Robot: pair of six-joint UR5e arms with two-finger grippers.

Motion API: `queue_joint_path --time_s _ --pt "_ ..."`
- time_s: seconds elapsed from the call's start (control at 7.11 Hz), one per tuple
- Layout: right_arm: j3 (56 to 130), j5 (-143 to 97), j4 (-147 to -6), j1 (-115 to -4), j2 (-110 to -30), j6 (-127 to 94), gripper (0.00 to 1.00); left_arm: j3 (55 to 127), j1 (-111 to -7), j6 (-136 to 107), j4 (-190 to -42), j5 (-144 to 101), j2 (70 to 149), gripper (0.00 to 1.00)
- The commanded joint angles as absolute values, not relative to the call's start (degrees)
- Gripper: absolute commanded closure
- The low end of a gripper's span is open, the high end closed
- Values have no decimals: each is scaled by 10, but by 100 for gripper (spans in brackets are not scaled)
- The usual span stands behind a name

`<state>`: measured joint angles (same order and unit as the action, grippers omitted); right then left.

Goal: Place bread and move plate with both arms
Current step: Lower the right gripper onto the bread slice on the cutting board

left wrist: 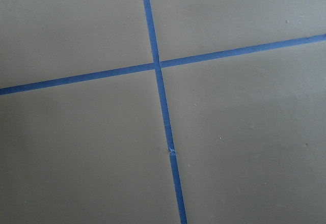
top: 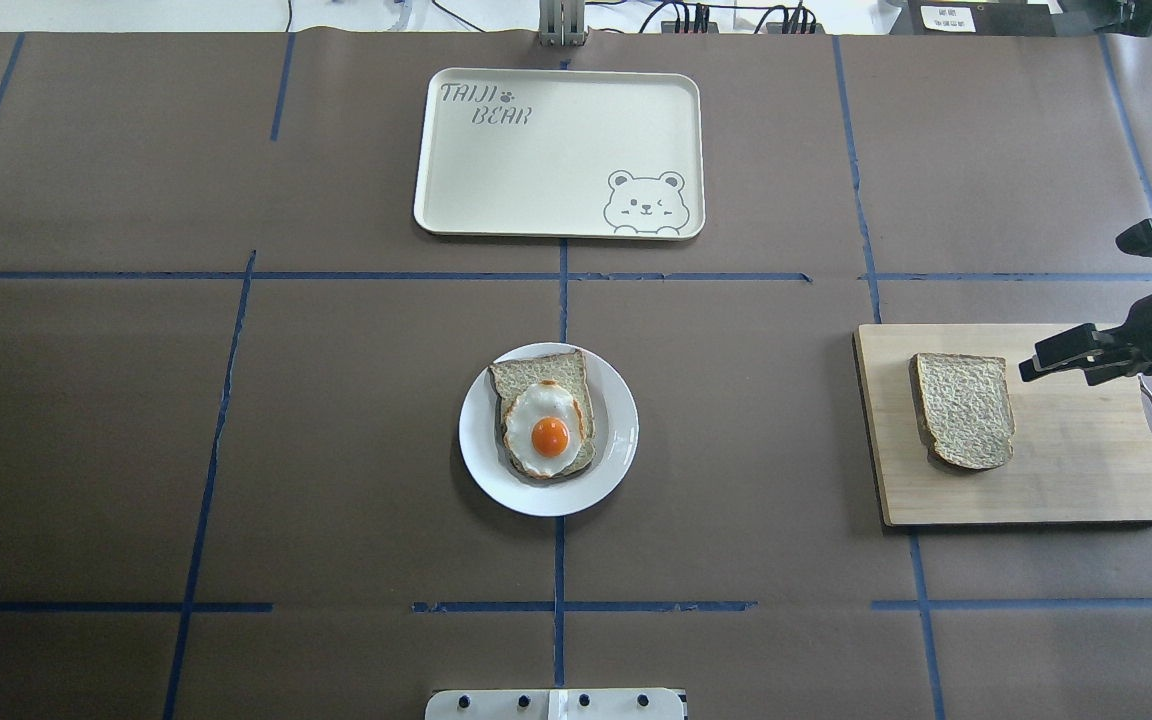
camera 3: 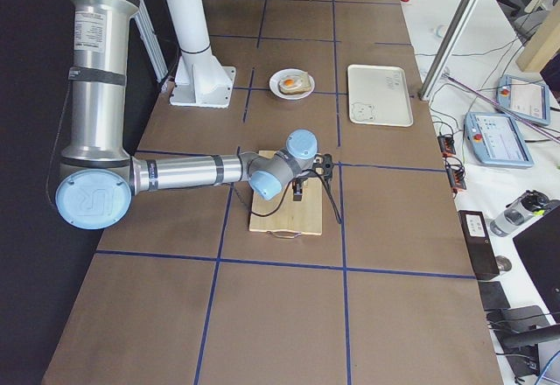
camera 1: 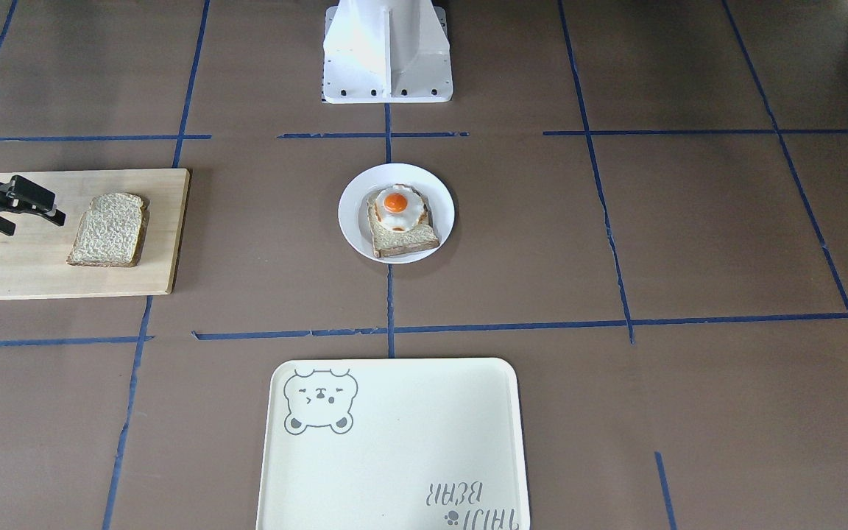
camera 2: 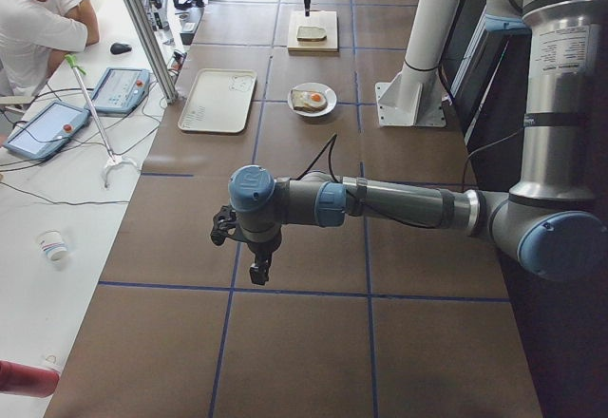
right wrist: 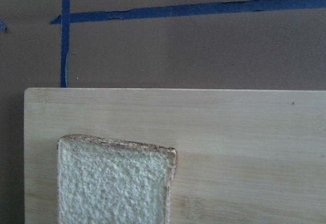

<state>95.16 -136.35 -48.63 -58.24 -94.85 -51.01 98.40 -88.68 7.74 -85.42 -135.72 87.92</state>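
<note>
brown-papered table (top: 236, 450): right gripper (top: 1028, 362), spread and empty, should centre over the bread (top: 964, 410) before descending; left gripper (camera 2: 257, 275): can't tell.

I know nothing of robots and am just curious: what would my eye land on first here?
The egg-topped slice, with its bright orange yolk, on a white plate at the table's middle, stands out first. Next comes the plain bread slice on a wooden board on the robot's right, with the right claw open above the board beside it.
</note>
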Motion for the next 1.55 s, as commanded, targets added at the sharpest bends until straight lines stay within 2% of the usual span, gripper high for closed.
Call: queue_joint_path --time_s 0.0,0.56,1.41 --pt "931 -1359 -416 -556 -940 -628 21 984 -887 77 -855 -1358 880 0" --pt "925 -1345 -402 -519 -933 -645 31 988 -887 76 -854 -1358 880 0" --pt "921 -1332 -403 -525 -943 -645 30 993 -887 69 -854 -1359 880 0"
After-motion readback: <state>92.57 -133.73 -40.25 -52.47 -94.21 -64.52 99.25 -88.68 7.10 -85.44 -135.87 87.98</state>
